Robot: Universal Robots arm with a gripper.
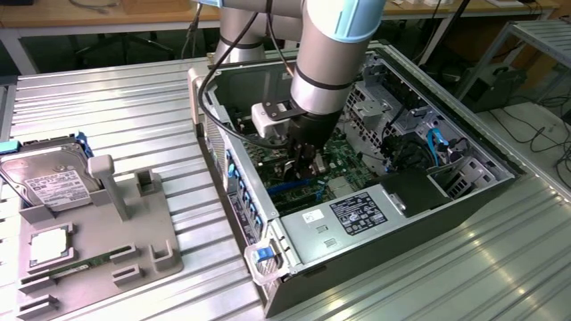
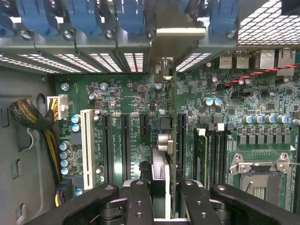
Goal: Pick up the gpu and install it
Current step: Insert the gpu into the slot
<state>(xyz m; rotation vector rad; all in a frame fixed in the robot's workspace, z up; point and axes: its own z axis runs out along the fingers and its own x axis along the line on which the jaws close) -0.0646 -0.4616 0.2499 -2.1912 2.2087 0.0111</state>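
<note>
Gripper (image 2: 161, 199): we see black metal jaws pinching the thin flat gpu card (image 2: 165, 140).
Card: edge-on above the green motherboard (image 2: 126, 101).

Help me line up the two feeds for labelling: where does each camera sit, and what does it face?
Exterior view: off the arm, above, looking down at the open computer case on the ribbed table; the arm reaches into it.
Wrist view: on the wrist, facing the motherboard inside the case; the gripper holds the gpu edge-on.
Shared: gripper, motherboard, blue slot latches.
</note>
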